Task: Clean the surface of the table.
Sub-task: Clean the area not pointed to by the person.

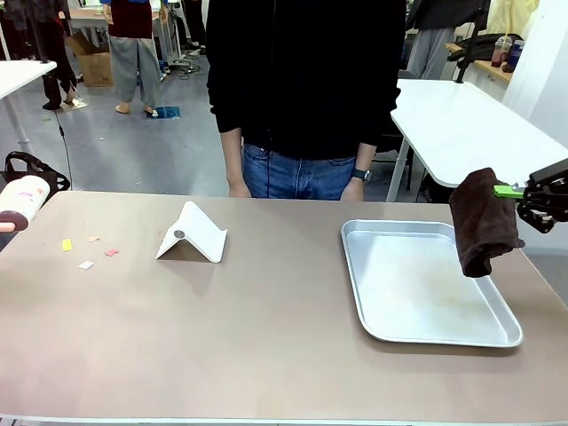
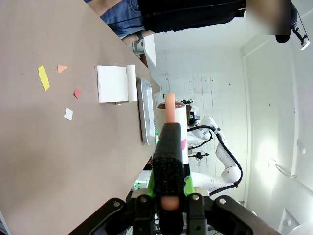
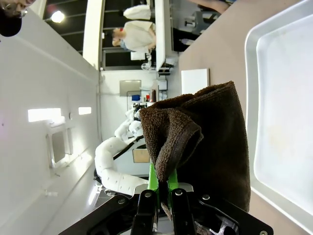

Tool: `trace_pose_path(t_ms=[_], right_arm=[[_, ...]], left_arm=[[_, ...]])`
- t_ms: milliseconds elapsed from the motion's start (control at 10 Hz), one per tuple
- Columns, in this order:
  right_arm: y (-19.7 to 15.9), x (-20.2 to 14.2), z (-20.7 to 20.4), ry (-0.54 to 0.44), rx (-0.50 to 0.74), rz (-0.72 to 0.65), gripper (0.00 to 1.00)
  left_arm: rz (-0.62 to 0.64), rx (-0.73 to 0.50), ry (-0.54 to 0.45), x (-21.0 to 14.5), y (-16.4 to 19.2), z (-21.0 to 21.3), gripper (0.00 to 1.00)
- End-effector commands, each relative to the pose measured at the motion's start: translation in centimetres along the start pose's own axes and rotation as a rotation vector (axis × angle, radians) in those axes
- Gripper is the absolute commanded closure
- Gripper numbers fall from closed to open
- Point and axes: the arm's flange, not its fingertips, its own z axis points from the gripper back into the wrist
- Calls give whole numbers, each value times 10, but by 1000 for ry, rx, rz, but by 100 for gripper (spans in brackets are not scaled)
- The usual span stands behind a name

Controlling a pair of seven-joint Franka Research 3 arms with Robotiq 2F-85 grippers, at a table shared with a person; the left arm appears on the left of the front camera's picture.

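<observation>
The taupe table (image 1: 266, 337) carries a few paper scraps near its left end: yellow (image 1: 67, 244), red (image 1: 111, 252) and white (image 1: 86, 264). At the left edge a white lint roller (image 1: 22, 202) hangs above the tabletop. In the left wrist view my left gripper (image 2: 169, 208) is shut on the roller's black-wrapped handle (image 2: 168, 161), and the scraps (image 2: 44, 77) lie ahead on the table (image 2: 49, 161). My right gripper (image 1: 517, 192) is shut on a dark brown cloth (image 1: 482, 222) hanging over the tray's right side. In the right wrist view the green pads (image 3: 155, 180) pinch the cloth (image 3: 205, 132).
A silver metal tray (image 1: 355, 266) lies on the right half of the table. A white folded stand (image 1: 191, 235) sits left of centre. A person (image 1: 302, 89) in black stands at the far edge, hands at their sides. A white table (image 1: 461, 124) stands behind on the right.
</observation>
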Motion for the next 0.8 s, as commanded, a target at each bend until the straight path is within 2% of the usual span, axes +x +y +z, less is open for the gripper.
trace_pose_path(t_ms=[0, 400, 500, 600, 700], right_arm=[[2, 1, 0, 0, 6, 20, 92], [2, 1, 0, 0, 6, 20, 92], [2, 1, 0, 0, 6, 20, 92], [2, 1, 0, 0, 6, 20, 92], [2, 1, 0, 0, 6, 20, 92]], left_arm=[[-12, -6, 5, -2, -3, 1, 97], [-12, -6, 5, -2, -3, 1, 97], [0, 0, 0, 0, 0, 0, 77], [-86, 84, 3, -1, -23, 2, 77], [-109, 205, 0, 1, -29, 1, 77]])
